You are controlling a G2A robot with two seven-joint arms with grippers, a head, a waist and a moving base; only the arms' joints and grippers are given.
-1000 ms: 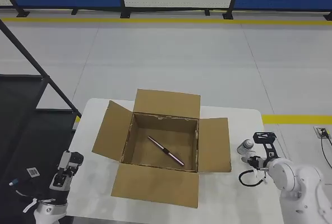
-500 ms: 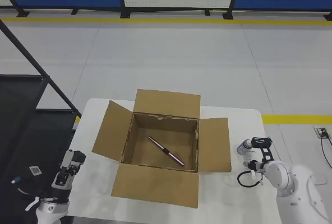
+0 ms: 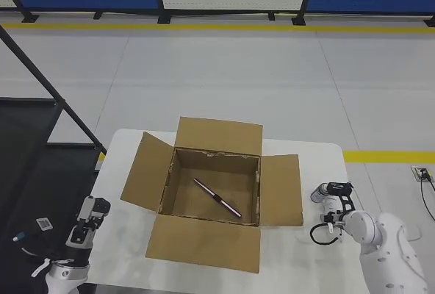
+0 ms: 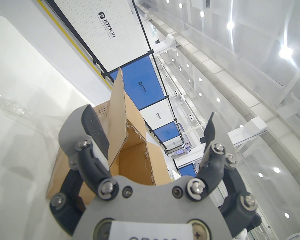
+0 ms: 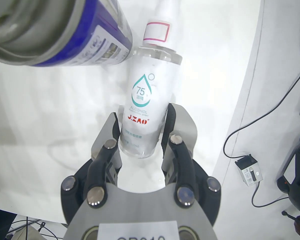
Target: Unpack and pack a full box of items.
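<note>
Just one box (image 3: 217,136), one bottle (image 5: 142,96).

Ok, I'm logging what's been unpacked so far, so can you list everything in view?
cardboard box: one, brown, flaps open, mid-table.
pen: one, dark red, lying inside the box.
spray bottle: one, clear with white cap, lying on the table right of the box.
can: one, blue and silver, next to the bottle.
table: one, white.
left gripper: open, holding nothing, near the box.
right gripper: closing on the spray bottle's base.
</note>
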